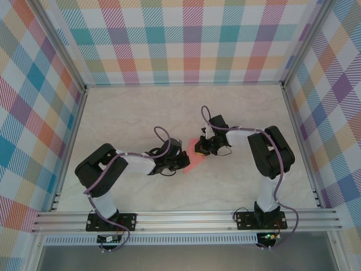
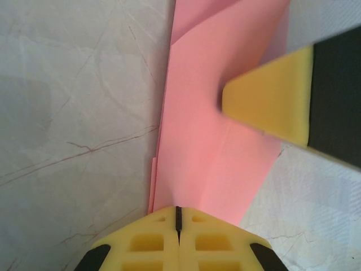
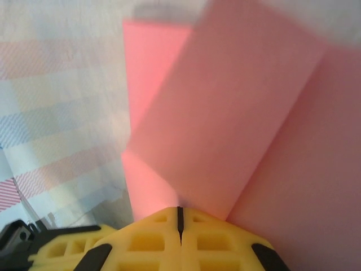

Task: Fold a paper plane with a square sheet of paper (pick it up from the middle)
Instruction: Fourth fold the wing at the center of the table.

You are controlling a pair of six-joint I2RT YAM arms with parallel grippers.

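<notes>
The square sheet of paper (image 1: 192, 165) (image 2: 214, 147) (image 3: 225, 113) is salmon pink and lies folded into a long, layered wedge on the table's middle. A diagonal flap crosses its far end. My left gripper (image 1: 183, 161) (image 2: 178, 210) is shut, and its tip rests against the wedge's near, narrow end. My right gripper (image 1: 201, 149) (image 3: 180, 210) is also shut, with its tip down on the paper at a fold line. In the left wrist view one of its yellow fingers (image 2: 271, 104) comes in from the right onto the paper. The two grippers sit close together, almost tip to tip.
The pale marbled table (image 1: 135, 113) is enclosed by plaid-patterned walls (image 1: 186, 39) at the back and on both sides. An aluminium rail (image 1: 186, 217) carrying the arm bases runs along the near edge. Part of the left gripper (image 3: 56, 251) lies low on the left in the right wrist view.
</notes>
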